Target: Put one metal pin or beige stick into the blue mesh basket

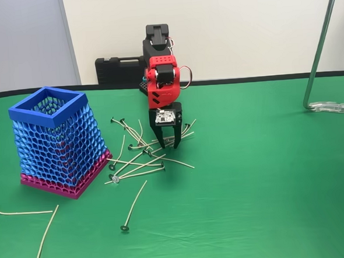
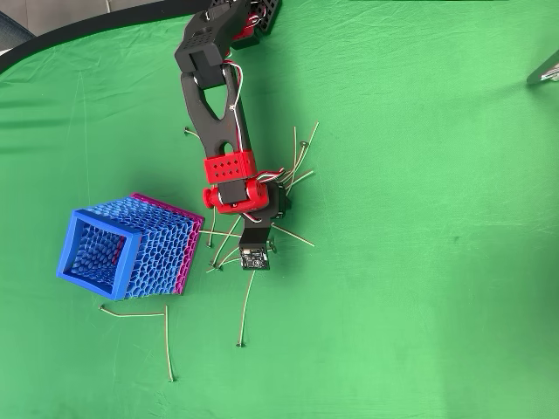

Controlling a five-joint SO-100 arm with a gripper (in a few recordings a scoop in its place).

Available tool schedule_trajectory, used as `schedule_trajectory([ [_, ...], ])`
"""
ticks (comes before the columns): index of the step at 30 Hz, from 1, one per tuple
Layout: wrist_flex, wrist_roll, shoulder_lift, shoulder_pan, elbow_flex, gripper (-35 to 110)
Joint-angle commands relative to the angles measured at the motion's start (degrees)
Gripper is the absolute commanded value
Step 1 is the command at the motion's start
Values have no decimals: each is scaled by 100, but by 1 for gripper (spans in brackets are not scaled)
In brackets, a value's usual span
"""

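Loose beige stick (image 1: 46, 236) in foreground, pincer (image 1: 168, 145) parted over pile

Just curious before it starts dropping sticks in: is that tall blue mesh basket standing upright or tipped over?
Upright: the tall blue honeycomb-mesh basket stands on its magenta base, open rim facing up.

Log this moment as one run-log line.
pincer: open, above stick pile | holding: nothing | blue mesh basket: upright, left in fixed view
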Motion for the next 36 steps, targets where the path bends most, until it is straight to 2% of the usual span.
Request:
schedule_trajectory([
  [1,-35,53,167,-97,79,16],
  [10,-35,167,167,-141,-35,1],
  [20,-35,387,220,-167,-396,1],
  [30,-35,1688,853,-501,-1037,1],
  [36,-35,2057,1556,-642,-1072,1],
])
